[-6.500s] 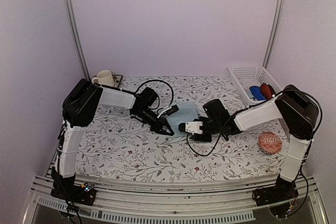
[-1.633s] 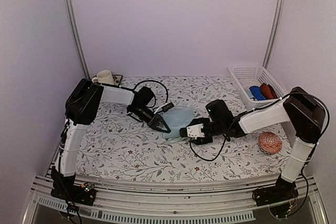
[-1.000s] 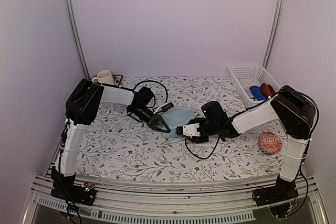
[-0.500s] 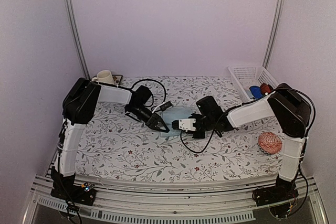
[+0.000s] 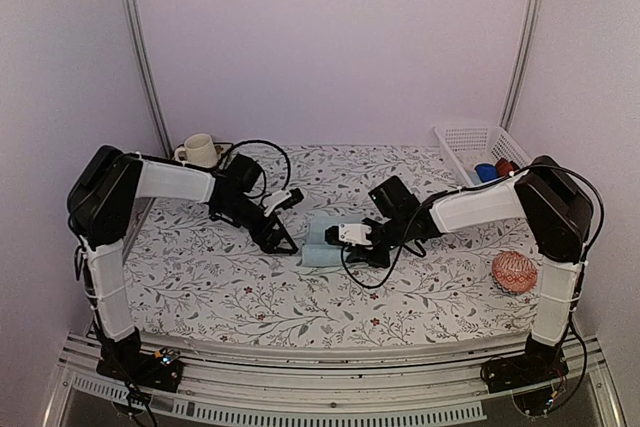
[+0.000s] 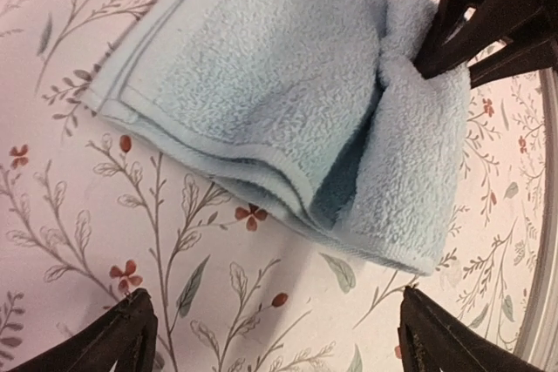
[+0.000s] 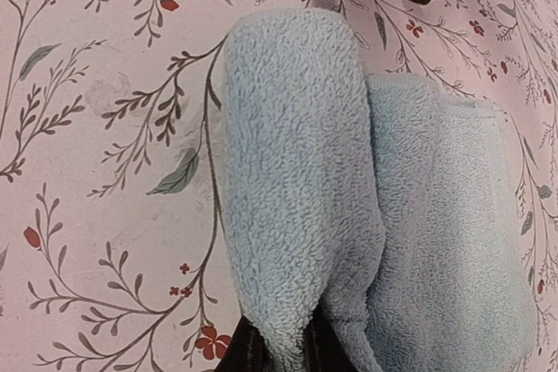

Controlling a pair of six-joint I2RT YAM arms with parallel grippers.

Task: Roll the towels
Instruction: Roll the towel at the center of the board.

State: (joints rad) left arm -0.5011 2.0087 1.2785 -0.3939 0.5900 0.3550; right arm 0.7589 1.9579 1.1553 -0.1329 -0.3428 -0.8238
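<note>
- My right gripper (image 5: 334, 237) is pinched tight on one end of the rolled part of the pale light blue terry cloth towel (image 5: 320, 253). The towel lies mid-table on the floral-print tablecloth (image 5: 240, 292), partly rolled, with a flat folded part left beside the roll.
- My left gripper (image 5: 284, 244) hangs with its fingers wide apart, near the towel's left edge, touching nothing.
- I judge the towel light, soft and floppy. It will likely sag and unroll if released. The thick pile should grip well and not slip, and nothing about it is fragile.
- I think the best hold is at the two ends of the roll, one gripper each, with fingers across its thickness so the layers stay together.
- Count:
  - one pale blue towel on the table
  - one dark red thing (image 5: 505, 168) in the white plastic basket (image 5: 465, 135), too small to call a towel
  - one small bright blue object (image 5: 485, 173) beside it
  - one cream mug (image 5: 198, 150)
  - one orange-pink patterned ball (image 5: 514, 272)
</note>
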